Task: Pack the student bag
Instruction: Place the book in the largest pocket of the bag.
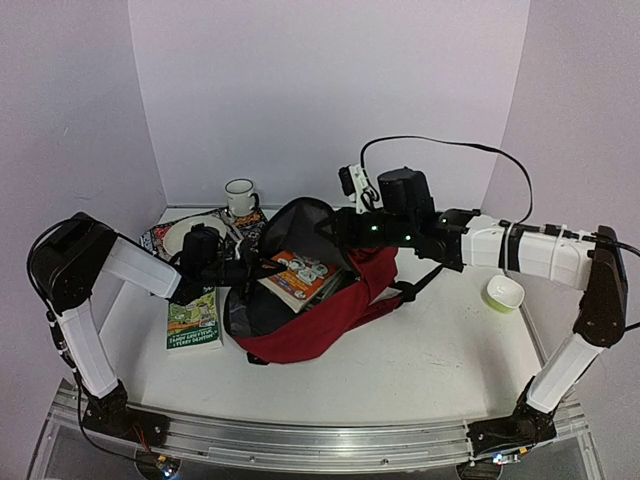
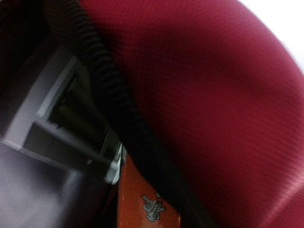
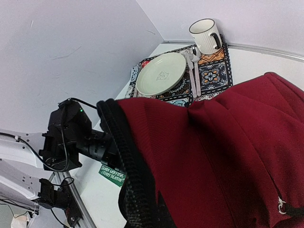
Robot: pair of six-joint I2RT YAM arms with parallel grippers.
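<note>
The student bag (image 1: 320, 325), dark red with black zippers, lies open mid-table. My right gripper (image 1: 338, 228) is shut on its upper flap and holds it raised; red fabric (image 3: 228, 156) and black zipper fill the right wrist view, hiding the fingers. An orange picture book (image 1: 298, 277) sits tilted in the bag's mouth. My left gripper (image 1: 262, 270) reaches in at the book's left corner and looks shut on it. The left wrist view shows the book (image 2: 147, 204) under the zipper (image 2: 118, 104), with grey lining to the left; the fingers do not show clearly.
A green book (image 1: 193, 322) lies under my left arm. A plate (image 1: 192, 232), spoon (image 3: 195, 71) and white mug (image 1: 240, 197) sit on a patterned mat (image 3: 213, 73) at the back left. A small green cup (image 1: 503, 293) stands on the right.
</note>
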